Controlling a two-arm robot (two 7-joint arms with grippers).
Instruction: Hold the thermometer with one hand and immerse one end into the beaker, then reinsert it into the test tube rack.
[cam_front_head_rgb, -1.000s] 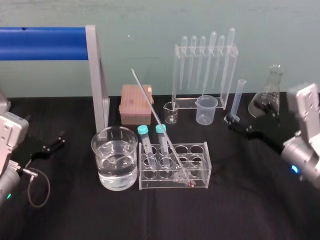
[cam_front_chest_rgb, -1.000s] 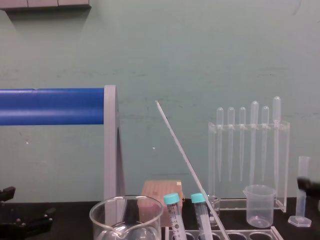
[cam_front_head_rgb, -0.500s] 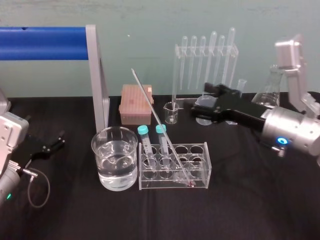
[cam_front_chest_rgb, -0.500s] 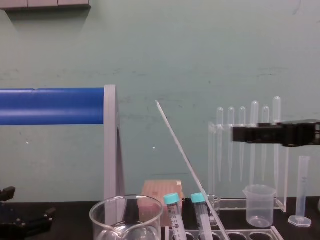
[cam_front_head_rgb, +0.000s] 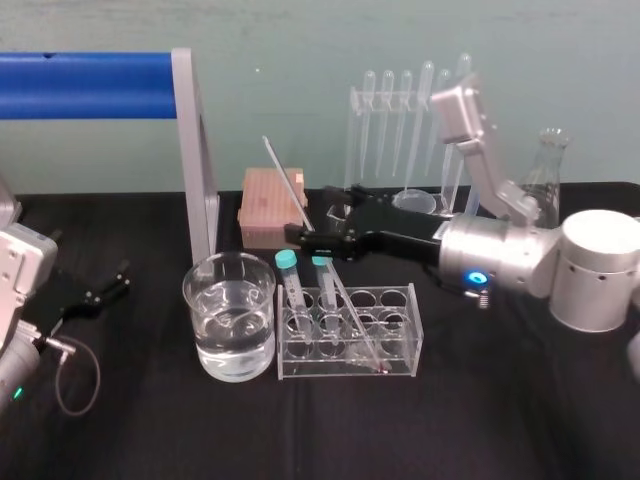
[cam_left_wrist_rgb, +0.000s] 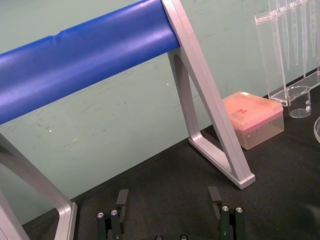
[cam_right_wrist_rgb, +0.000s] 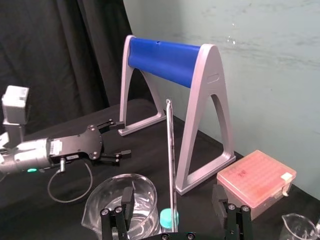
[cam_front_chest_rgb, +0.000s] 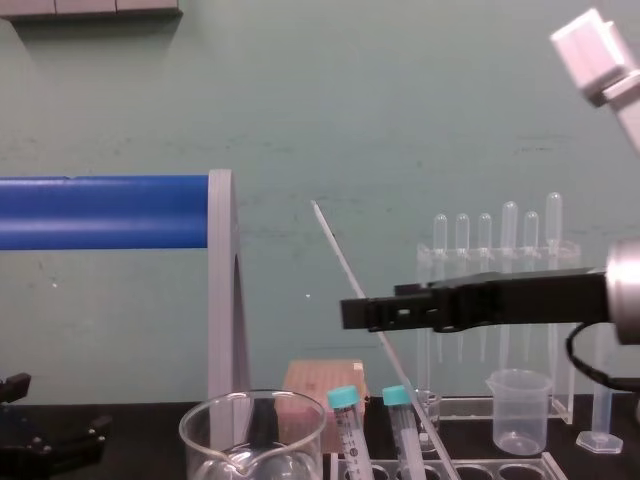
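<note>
Glass glints all over this black worktop (cam_front_head_rgb: 480, 420): the thin, graduated thermometer (cam_front_head_rgb: 284, 175) leans tilted out of the translucent plastic test tube rack (cam_front_head_rgb: 405, 320), just beside the wide, rolled-rim beaker (cam_front_head_rgb: 205, 310) holding clear liquid. Slim and black on its silver cylinder arm, the right pincer (cam_front_head_rgb: 312, 220) hangs at mid-rod, fingers apart on either side of the glass, not touching it. Far left, the left pincer (cam_front_head_rgb: 118, 280) rests spread open.

- Head view: high, facing forward and down across the tabletop (cam_front_head_rgb: 500, 420).
- Chest view: lower, level, facing forward; shares the beaker (cam_front_head_rgb: 229, 315) and thermometer (cam_front_head_rgb: 283, 175).
- Wrist views: ride each arm, both facing the blue-barred stand (cam_left_wrist_rgb: 90, 55).
</note>
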